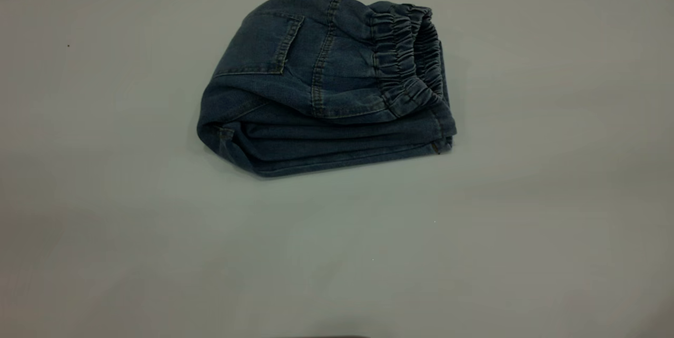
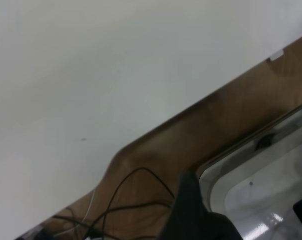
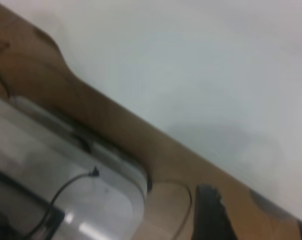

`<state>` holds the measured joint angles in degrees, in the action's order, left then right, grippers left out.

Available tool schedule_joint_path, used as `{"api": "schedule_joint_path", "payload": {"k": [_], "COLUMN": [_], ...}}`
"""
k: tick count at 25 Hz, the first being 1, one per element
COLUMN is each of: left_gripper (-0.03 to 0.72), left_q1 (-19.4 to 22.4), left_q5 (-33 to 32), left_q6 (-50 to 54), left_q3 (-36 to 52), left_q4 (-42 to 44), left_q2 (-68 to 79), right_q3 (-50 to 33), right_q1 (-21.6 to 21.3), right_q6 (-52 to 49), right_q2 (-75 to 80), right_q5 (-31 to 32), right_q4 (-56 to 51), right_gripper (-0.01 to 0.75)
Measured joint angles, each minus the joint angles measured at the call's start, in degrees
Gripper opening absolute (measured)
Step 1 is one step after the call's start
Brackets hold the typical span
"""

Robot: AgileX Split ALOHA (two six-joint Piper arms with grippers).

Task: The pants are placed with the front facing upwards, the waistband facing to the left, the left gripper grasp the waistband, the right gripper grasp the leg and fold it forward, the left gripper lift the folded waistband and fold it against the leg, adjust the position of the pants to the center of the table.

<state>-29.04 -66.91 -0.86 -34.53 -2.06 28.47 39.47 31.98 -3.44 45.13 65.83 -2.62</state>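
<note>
Denim pants (image 1: 326,85) lie folded into a compact bundle on the table (image 1: 105,232), somewhat toward the far side, roughly mid-width. Waistband (image 1: 408,59) sits on top at the exterior view's right, back pocket (image 1: 263,46) up, leg layers stacked beneath with hems at the near right corner.

Judgement: both folds look done; the remaining step is centring. Bundle appears a little far of centre, so any nudge should pull it toward the near side. Do it well by pressing or gripping through all layers at once, low on the stack, and sliding without lifting, so the top flap does not peel open. Elastic edge is loose and puffed; avoid catching only that.

Neither gripper appears in the exterior view. Left wrist view shows table edge, wood-toned surface, cables (image 2: 125,200) and a dark shape at the frame edge, possibly a fingertip; right wrist view is similar. Cannot tell whether either gripper is open or closed. Both arms seem withdrawn near the table edge. Underside layers of the pants hidden
</note>
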Motion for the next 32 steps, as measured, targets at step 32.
{"api": "schedule_joint_path", "payload": {"k": [32], "left_gripper": [0.552], "left_q1": [0.0], "left_q5": [3.13], "left_q6": [-1.16], "left_q3": [6.31], "left_q4": [0.25], "left_q2": [-9.49], "right_q3": [-12.71], "right_q1": [0.0], "right_q6": [-0.21], "right_q2": [-23.02], "right_q5": [-1.9], "right_q4": [0.63], "right_gripper": [0.347]}}
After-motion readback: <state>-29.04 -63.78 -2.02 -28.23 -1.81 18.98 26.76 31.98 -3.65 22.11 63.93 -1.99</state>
